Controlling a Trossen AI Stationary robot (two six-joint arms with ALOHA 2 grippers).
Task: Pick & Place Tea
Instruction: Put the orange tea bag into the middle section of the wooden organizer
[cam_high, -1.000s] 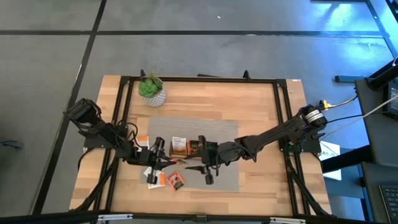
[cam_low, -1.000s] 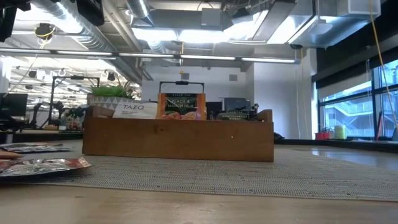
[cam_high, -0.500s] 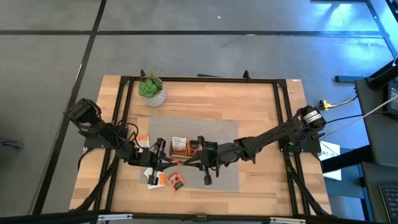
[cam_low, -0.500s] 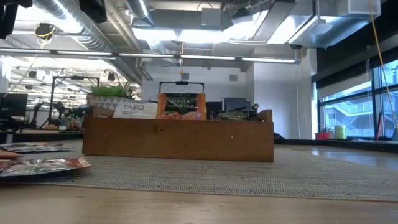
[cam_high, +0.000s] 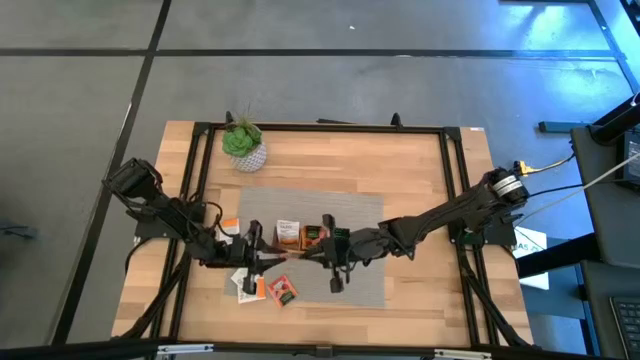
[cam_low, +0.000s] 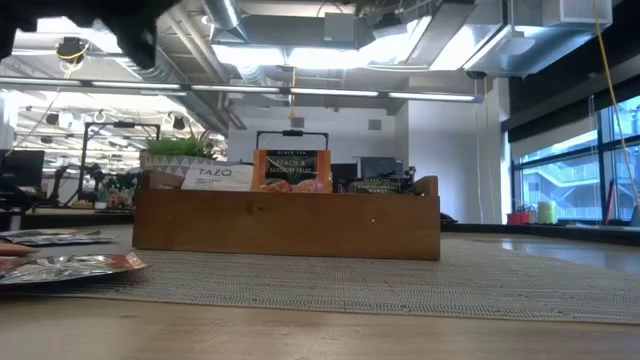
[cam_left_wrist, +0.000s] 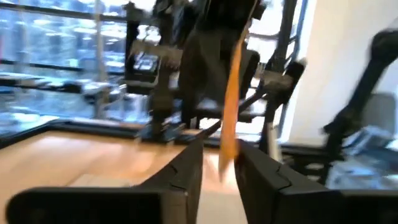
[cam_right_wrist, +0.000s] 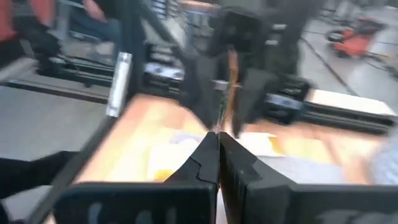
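Blurred wrist views: both pincers meet on an orange sachet (cam_left_wrist: 229, 106).

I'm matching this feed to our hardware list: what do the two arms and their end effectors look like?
Both arms are dark, slim and jointed. The left arm trails black cables near its base. The right arm has a pale metallic ring near its base, with a yellow cable beside it. Each end effector has two dark, flat fingers, angular at the tips.

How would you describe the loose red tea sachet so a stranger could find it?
Start at the grey mat on the wooden table. At its left corner farthest from the potted plant lie loose sachets; the red sachet sits rightmost, its neighbours white-and-orange.
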